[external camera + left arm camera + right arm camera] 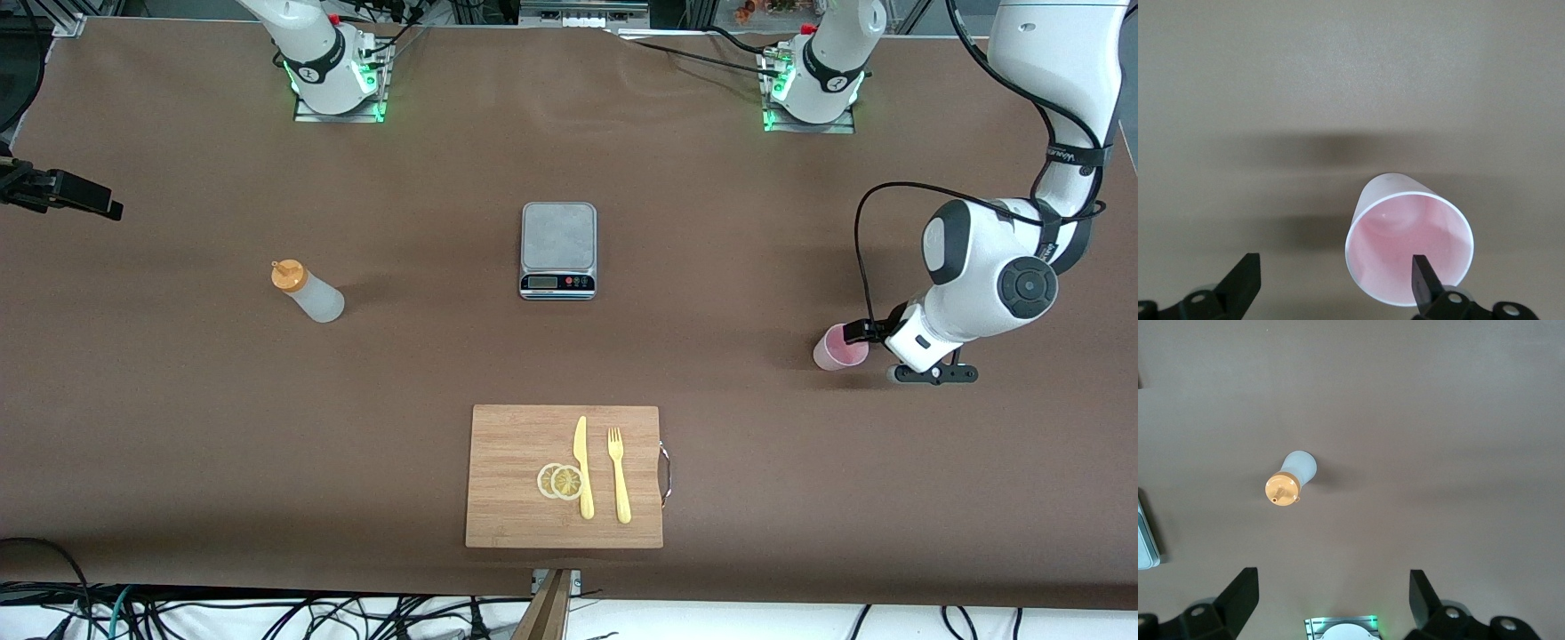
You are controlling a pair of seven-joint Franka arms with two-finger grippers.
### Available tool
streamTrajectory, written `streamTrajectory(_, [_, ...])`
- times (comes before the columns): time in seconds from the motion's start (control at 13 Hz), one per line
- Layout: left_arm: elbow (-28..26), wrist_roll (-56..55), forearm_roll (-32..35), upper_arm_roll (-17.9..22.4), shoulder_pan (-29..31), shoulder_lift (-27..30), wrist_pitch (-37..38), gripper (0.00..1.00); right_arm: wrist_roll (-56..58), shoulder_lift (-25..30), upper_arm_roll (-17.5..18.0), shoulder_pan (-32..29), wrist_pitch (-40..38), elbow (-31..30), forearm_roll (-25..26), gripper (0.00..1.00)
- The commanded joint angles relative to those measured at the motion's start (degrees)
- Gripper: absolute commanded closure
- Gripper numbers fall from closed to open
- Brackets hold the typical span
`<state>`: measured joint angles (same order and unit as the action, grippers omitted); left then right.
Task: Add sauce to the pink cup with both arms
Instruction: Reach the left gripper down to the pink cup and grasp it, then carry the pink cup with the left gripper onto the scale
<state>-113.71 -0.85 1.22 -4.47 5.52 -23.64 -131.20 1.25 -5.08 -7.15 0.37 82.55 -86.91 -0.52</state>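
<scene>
- Left wrist view alone shows the left gripper [1331, 280] spread apart, one finger [1426, 280] inside the pink cup [1408, 250] at the left arm's end.
- Right gripper [1331, 597], fingers apart, hangs high over the sauce [1290, 479], upright toward the right arm's end.

Open tabletop [178, 400] around sauce [308, 292]

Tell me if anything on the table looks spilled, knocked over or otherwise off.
Nothing stands out. The sauce bottle and the pink cup both stand upright, with no spill visible. The left gripper is open by the cup, one finger over its rim.
</scene>
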Motion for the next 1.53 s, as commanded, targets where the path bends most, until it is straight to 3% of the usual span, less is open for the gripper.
streamTrajectory(0.0, [-1.78,1.12,0.28,-0.28,0.37,1.23,-1.78,0.41,0.51,-0.46,0.12,-0.19,-1.25,1.56,-0.45,0.00])
streamTrajectory(0.31, [-1.17,0.59,0.10,-0.37,0.28,0.53,-1.96,0.62,0.51,-0.54,0.12,-0.19,-1.25,1.56,-0.53,0.00])
streamTrajectory(0.61, [-1.17,0.59,-0.95,-0.37,0.02,0.09,-3.19,1.00,0.51,-0.54,0.12,-0.19,-1.16,1.56,-0.53,0.00])
streamTrajectory(1.23, [1.55,0.24,-1.30,-1.15,-1.91,1.22,-0.91,1.00,0.51,-0.54,0.12,-0.28,-1.25,1.56,-0.53,0.00])
streamTrajectory(1.46, [5.15,-0.02,-4.45,-5.27,-2.97,1.76,3.04,1.00,0.60,-0.54,0.12,-0.28,-1.25,1.56,-0.53,0.00])
